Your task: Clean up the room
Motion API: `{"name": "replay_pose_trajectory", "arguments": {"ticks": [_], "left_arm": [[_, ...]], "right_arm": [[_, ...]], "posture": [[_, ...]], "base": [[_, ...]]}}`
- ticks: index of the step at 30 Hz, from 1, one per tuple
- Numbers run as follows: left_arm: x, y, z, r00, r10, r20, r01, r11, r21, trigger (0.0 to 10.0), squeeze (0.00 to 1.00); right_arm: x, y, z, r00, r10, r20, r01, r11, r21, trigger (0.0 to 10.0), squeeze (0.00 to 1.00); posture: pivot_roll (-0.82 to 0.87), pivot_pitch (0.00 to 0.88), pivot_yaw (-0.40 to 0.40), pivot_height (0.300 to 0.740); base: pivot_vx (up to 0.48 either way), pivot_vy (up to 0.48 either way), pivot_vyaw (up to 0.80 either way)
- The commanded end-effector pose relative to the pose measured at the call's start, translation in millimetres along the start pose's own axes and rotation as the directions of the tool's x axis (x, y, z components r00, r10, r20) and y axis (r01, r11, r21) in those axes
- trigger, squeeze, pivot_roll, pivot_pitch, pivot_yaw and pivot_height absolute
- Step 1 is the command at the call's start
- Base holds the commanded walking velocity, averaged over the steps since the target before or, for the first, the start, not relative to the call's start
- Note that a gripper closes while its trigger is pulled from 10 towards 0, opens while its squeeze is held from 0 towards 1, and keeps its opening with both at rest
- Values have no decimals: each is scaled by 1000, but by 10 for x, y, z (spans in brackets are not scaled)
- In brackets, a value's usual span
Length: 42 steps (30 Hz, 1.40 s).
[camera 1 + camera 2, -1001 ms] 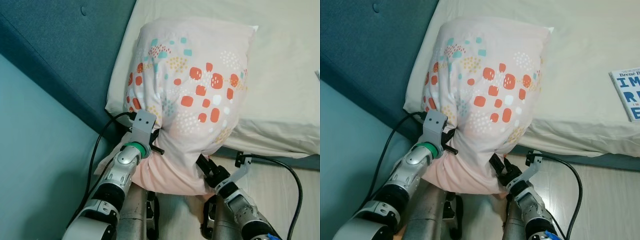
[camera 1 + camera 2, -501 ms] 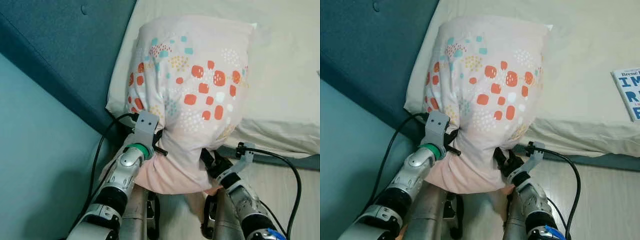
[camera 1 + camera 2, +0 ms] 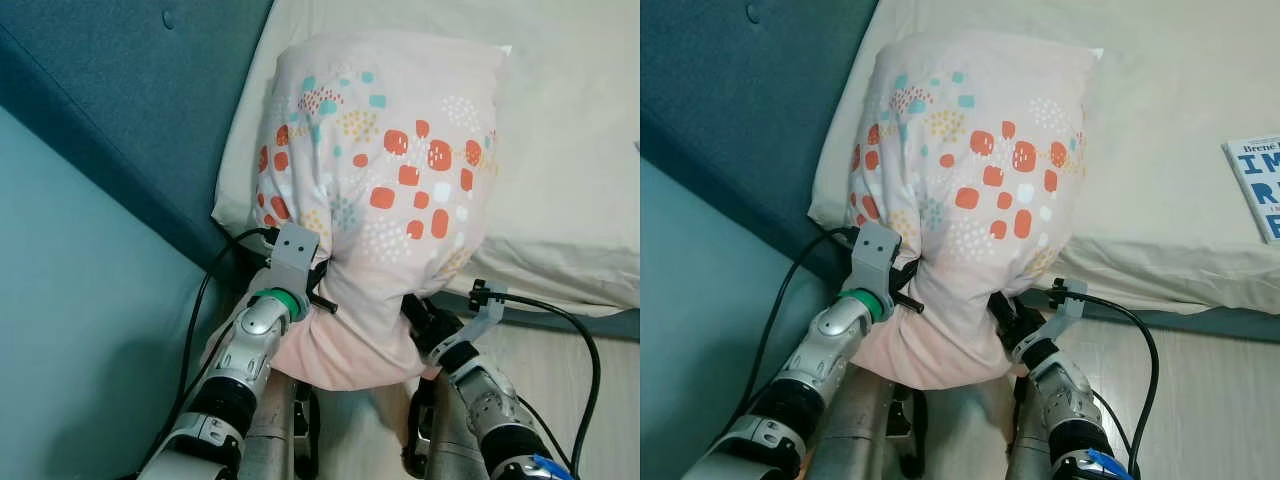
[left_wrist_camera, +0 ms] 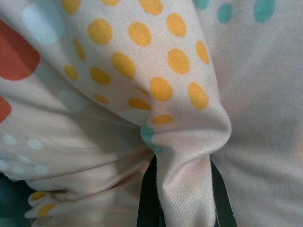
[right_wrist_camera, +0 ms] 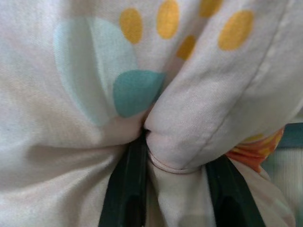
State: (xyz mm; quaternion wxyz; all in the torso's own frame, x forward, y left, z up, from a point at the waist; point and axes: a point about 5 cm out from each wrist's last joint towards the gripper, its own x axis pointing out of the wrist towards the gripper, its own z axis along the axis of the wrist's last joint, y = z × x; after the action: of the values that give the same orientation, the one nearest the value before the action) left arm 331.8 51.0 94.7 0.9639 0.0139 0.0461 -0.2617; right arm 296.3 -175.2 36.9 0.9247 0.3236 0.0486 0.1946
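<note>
Both end effectors grip a pale pink pillow (image 3: 375,200) with orange and teal spots. The left end effector (image 3: 318,285) pinches a fold at its lower left edge, and the right end effector (image 3: 418,318) pinches its lower right corner. The pillow leans over the bed's (image 3: 570,150) cream sheet beside the blue headboard (image 3: 140,100). A book (image 3: 1255,185) lies on the bed.

Pale pink pillow (image 3: 380,190) with orange, teal and yellow spots, upright against the bed's edge.
</note>
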Motion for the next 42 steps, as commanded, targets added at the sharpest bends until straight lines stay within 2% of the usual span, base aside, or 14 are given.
{"name": "replay_pose_trajectory", "arguments": {"ticks": [1, 9, 15, 20, 22, 29, 30, 31, 32, 33, 34, 36, 37, 42], "left_arm": [[-12, -172, -118, 996, -77, -50, 77, 997, -13, 10000, 0], [-13, -178, -122, 996, -79, -51, 79, 997, -14, 10000, 0], [-95, 47, -126, 999, 4, -40, -6, 998, -61, 10000, 0], [-129, 132, -80, 1000, 26, -16, -27, 998, -65, 10000, 0], [-147, 196, -1, 999, 44, 23, -42, 997, -68, 10000, 0], [-152, 170, 172, 994, 24, 103, -16, 997, -72, 10000, 0], [-156, 145, 239, 991, 9, 131, 0, 998, -69, 10000, 0], [-156, 145, 239, 991, 9, 131, 0, 998, -69, 10000, 0], [-160, 117, 311, 987, -6, 160, 18, 997, -73, 10000, 0], [-160, 117, 311, 987, -6, 160, 18, 997, -73, 10000, 0], [-152, 69, 443, 978, -32, 208, 49, 996, -80, 10000, 0], [-141, 22, 573, 966, -55, 252, 79, 993, -84, 10000, 0], [-120, -31, 747, 950, -77, 302, 107, 991, -84, 10000, 0], [-88, -43, 863, 943, -62, 326, 93, 992, -80, 10000, 0]], "right_arm": [[154, 184, -33, 997, 83, -12, -83, 996, -13, 0, 0], [201, 218, 4, 996, 88, 4, -88, 996, -30, 0, 0], [323, 395, 231, 987, 130, 97, -112, 978, -174, 0, 0], [343, 496, 349, 978, 157, 137, -120, 963, -243, 0, 0], [330, 645, 485, 965, 188, 184, -116, 932, -342, 0, 0], [262, 846, 673, 935, 205, 290, -66, 902, -426, 0, 0], [245, 900, 722, 926, 202, 320, -43, 896, -443, 2431, 0], [245, 900, 722, 926, 202, 320, -43, 896, -443, 2431, 0], [230, 958, 767, 917, 196, 348, -17, 889, -457, 4941, 0], [230, 958, 767, 917, 196, 348, -17, 889, -457, 4941, 0], [228, 1046, 834, 904, 200, 379, 11, 874, -487, 10000, 0], [233, 1117, 901, 892, 201, 405, 37, 860, -508, 10000, 0], [244, 1188, 994, 878, 194, 438, 78, 845, -530, 10000, 0], [261, 1187, 1067, 878, 145, 457, 156, 815, -558, 10000, 0]], "posture": [[181, 268, 208, 631], [180, 263, 205, 631], [113, 216, 182, 631], [80, 193, 163, 631], [45, 168, 131, 631], [21, 145, 110, 631], [15, 138, 110, 631], [15, 138, 110, 631], [6, 132, 112, 631], [6, 132, 112, 631], [1, 128, 113, 631], [0, 129, 113, 631], [0, 131, 113, 631], [1, 133, 114, 631]], "base": [[0, 0, 0], [0, 0, 0], [0, 0, 0], [0, 0, 0], [0, 0, 0], [0, 0, 0], [0, 0, 0], [0, 0, 0], [0, 0, 0], [0, 0, 0], [0, 0, 0], [0, 0, 0], [0, 0, 0], [0, 0, 0]]}}
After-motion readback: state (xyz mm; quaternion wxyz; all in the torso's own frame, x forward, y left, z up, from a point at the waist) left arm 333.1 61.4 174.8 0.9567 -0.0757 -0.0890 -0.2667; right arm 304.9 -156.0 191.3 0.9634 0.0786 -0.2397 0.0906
